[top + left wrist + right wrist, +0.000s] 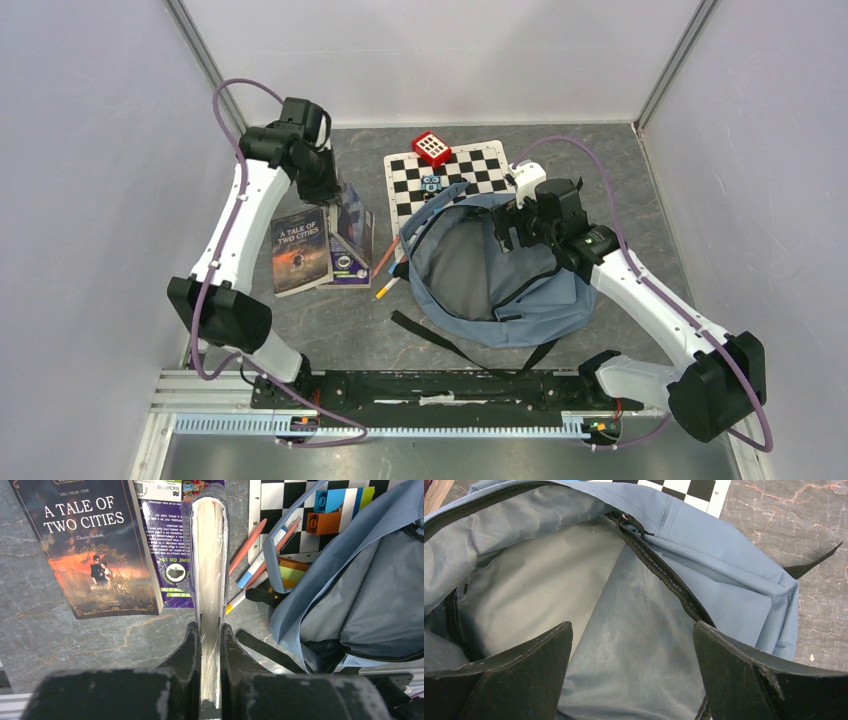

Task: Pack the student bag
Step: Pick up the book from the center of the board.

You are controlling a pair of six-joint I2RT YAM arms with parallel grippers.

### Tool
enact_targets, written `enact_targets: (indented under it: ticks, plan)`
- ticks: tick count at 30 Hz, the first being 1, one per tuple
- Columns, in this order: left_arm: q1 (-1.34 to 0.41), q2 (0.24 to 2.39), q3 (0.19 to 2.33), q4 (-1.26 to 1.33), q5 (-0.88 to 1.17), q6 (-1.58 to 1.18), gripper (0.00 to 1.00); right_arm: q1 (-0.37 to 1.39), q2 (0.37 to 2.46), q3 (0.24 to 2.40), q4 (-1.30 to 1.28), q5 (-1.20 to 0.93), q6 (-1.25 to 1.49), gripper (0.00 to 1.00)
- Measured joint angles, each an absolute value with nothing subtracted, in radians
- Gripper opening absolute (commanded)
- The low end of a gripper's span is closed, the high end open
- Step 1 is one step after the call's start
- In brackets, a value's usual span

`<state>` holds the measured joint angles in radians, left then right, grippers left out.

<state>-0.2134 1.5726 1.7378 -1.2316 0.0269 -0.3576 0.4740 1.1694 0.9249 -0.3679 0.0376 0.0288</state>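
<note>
Left pincer point(210, 628) is clamped on a thick book point(209, 555), held edge-on with the pages toward the wrist camera. The right pincer point(632, 625) is spread wide over the bag mouth, with only lining between its fingers and nothing gripped.

The student bag point(520, 290) lies flat on the worktop point(330, 330), right of centre, unzipped. Its opening faces the books on the left, and its far edge overlaps the checkered mat point(470, 170).

My read on handling: soft, limp fabric, light while empty, so it will sag and slide rather than hold shape. The mouth is staying open without being gripped. I'd pinch the upper zipper rim, where the tape stiffens it, and lift that. The loose straps would only drag the whole bag.

The held book hangs over a purple-covered book point(167, 545), and "A Tale of Two Cities" point(90, 550) lies flat beside that. Pens point(247, 545) lie between the books and the bag rim. Toy bricks point(325, 522) sit on the mat by the bag, with a red block point(432, 148) near the middle of the mat's far edge.

Hard to make out:
- The held book's cover and title can't be read edge-on.
- Some coloured pieces sit half under the bag rim, and I can't identify them.
- The deep end of the bag is in shadow.
- I can't tell whether the right fingers touch the fabric.
</note>
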Motion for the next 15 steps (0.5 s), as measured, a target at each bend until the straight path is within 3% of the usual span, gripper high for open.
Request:
enact_targets:
  ticks: [9,15]
  plan:
    - [-0.237,1.706,2.019,-1.443,-0.033,-0.307,0.02,0.474,1.17,0.921,-0.375,0.038,0.029,0.94]
    - [-0.238,1.708,2.004,-1.471,-0.033,-0.287,0.02,0.474,1.173,0.921,-0.375,0.038,0.029,0.94]
